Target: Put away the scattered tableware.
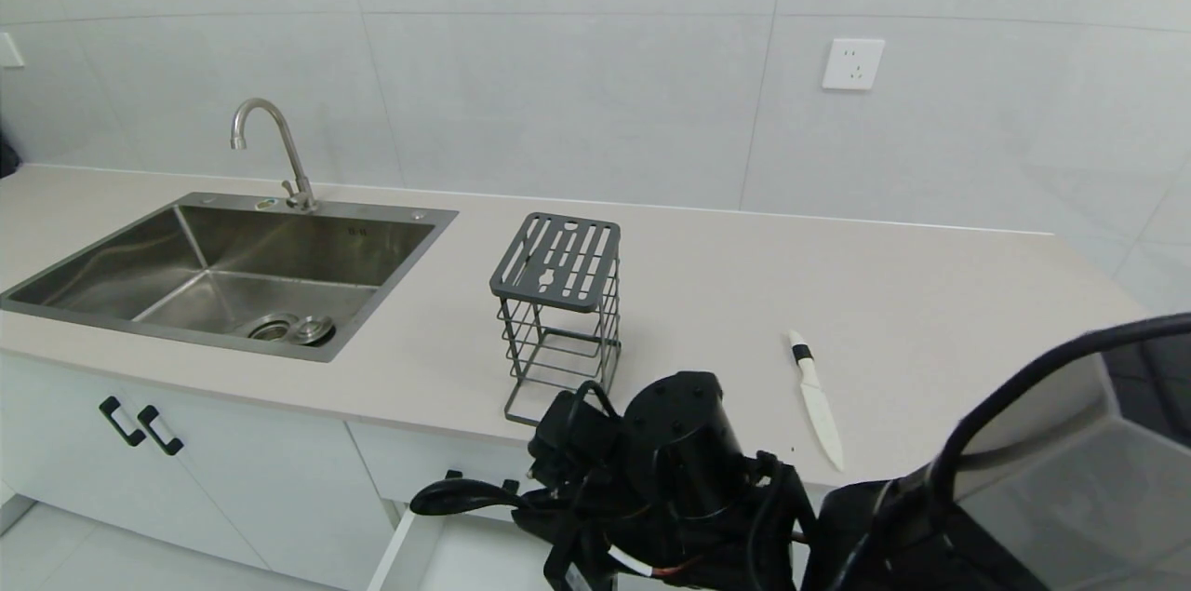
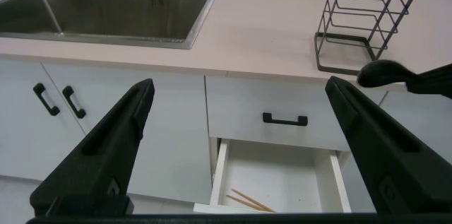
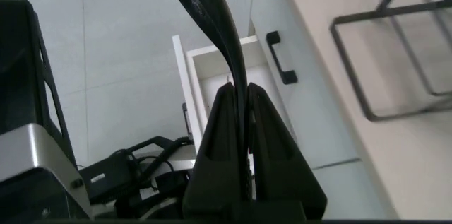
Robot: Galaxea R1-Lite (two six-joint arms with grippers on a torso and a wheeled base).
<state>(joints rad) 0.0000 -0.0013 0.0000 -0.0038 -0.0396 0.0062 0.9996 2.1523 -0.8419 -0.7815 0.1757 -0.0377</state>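
My right gripper (image 1: 523, 498) hangs in front of the counter's front edge, shut on the handle of a black spoon (image 1: 461, 495) whose bowl points left. In the right wrist view the right gripper (image 3: 240, 95) clamps the spoon (image 3: 205, 12) above an open white drawer (image 3: 185, 75). The left gripper (image 2: 240, 86) stands open and holds nothing, facing the cabinet front. Beyond it the drawer (image 2: 219, 174) is pulled out, with wooden chopsticks (image 2: 247, 200) inside, and the spoon (image 2: 385, 73) hovers higher up. A white knife (image 1: 816, 396) with a black band lies on the counter, right of the rack.
A dark wire rack (image 1: 558, 312) stands mid-counter near the front edge. The steel sink (image 1: 140, 242) with its tap (image 1: 270, 144) is at the left. Below are cabinet doors with black handles (image 1: 140, 423) and a closed drawer front (image 2: 282, 114) above the open one.
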